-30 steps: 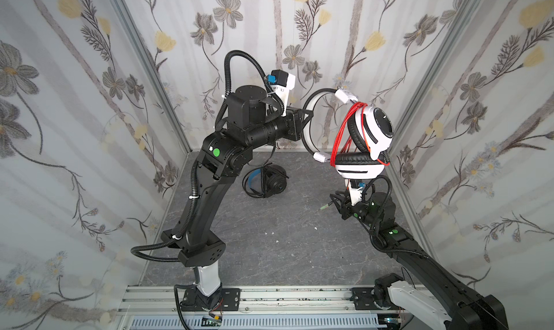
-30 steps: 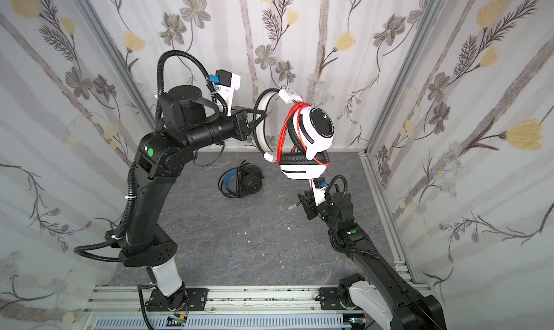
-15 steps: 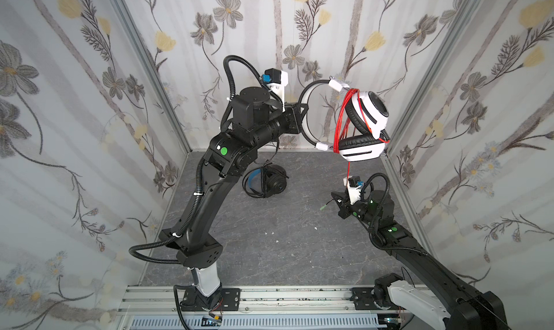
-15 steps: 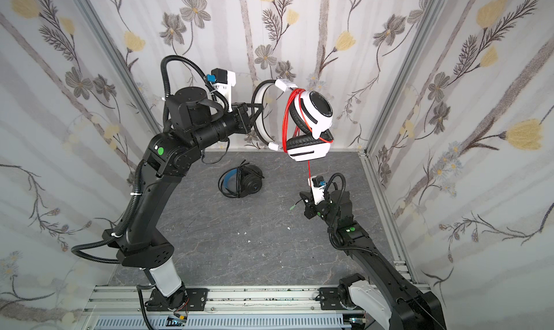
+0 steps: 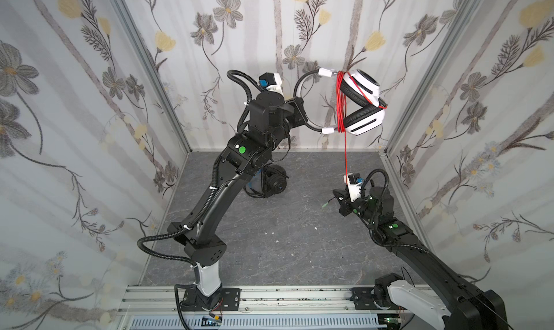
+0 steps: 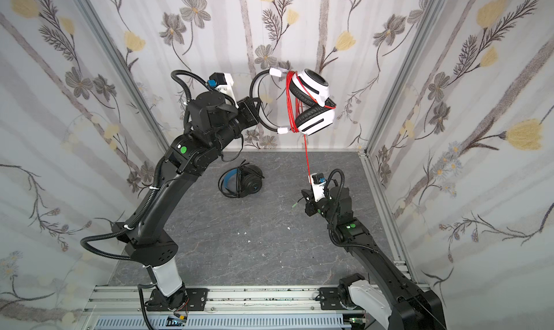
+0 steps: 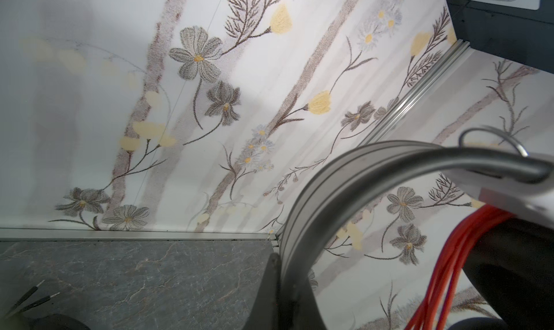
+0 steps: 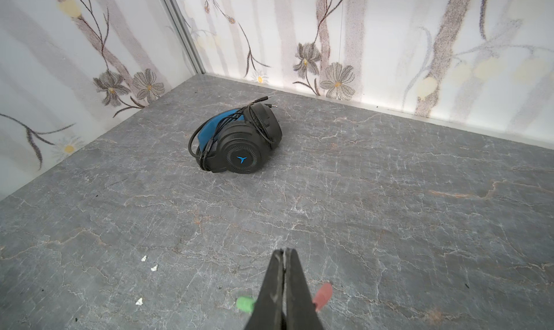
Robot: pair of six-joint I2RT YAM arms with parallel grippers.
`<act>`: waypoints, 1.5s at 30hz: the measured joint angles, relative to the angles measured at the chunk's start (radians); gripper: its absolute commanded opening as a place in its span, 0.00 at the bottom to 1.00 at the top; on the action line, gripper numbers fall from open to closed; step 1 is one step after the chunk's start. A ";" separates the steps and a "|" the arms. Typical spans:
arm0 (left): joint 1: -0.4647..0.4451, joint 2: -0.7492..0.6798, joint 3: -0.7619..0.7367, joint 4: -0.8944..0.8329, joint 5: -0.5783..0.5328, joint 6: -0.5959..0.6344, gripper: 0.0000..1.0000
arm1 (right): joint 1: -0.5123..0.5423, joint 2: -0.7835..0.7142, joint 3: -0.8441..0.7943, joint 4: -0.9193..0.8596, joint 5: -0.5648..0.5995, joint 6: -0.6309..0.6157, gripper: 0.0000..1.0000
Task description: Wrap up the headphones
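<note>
The white headphones [image 5: 364, 103] hung high, right of centre in both top views, with my left gripper [image 5: 300, 113] clamped on their headband [image 7: 344, 187]. The black headphones [image 6: 241, 183] lay mid-frame on the grey table [image 6: 239, 253]. My right gripper [image 8: 284, 258] was pinched shut on the red cable [image 5: 345, 151] (green plug [image 8: 245, 304] and red plug [image 8: 323, 292] poked out either side).

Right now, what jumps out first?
White headphones are held high near the back wall by the left tool, with the red cable wound around them. One strand drops straight to the shut right tool below. Black headphones lie on the table at the back.
</note>
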 measured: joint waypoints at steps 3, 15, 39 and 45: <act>-0.002 0.028 0.019 -0.001 -0.058 -0.002 0.00 | 0.014 0.000 0.008 -0.013 0.001 -0.013 0.04; 0.039 0.117 0.076 -0.046 -0.273 0.121 0.00 | 0.164 0.003 0.087 -0.111 0.097 -0.103 0.03; 0.063 0.061 -0.344 -0.269 -0.230 0.688 0.00 | 0.307 0.070 0.456 -0.432 0.383 -0.332 0.05; 0.034 -0.052 -0.515 -0.337 -0.116 0.781 0.00 | 0.300 0.114 0.537 -0.467 0.500 -0.402 0.09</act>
